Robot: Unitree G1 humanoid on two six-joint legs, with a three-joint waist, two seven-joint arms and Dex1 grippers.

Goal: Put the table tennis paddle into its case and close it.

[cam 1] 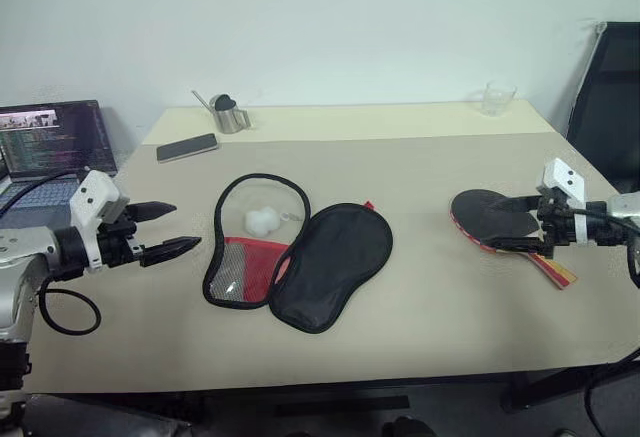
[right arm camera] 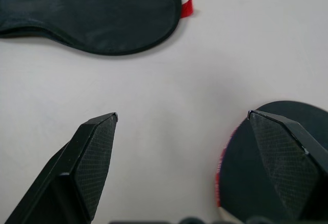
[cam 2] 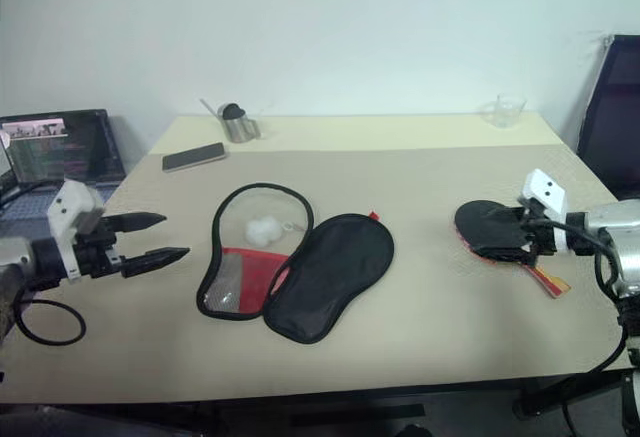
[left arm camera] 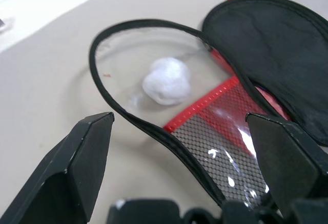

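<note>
The case (cam 1: pixel 245 257) lies unzipped in the middle of the table, its black flap (cam 1: pixel 335 257) folded out to the right and its clear and red mesh half to the left. A white pom-pom (cam 1: pixel 263 221) rests on the clear half. The table tennis paddle (cam 1: pixel 475 212) lies flat at the right, its striped handle (cam 1: pixel 558 271) pointing toward the front right. My right gripper (cam 1: pixel 515 224) hovers open over the blade; in the right wrist view one finger (right arm camera: pixel 287 157) sits above the dark rubber. My left gripper (cam 1: pixel 170 229) is open just left of the case, holding nothing.
A laptop (cam 1: pixel 50 137) stands at the far left beside the table. A phone (cam 1: pixel 187 147), a metal cup (cam 1: pixel 230 115) and a glass (cam 1: pixel 498 97) sit along the back edge. A black chair (cam 1: pixel 610 97) stands at the right.
</note>
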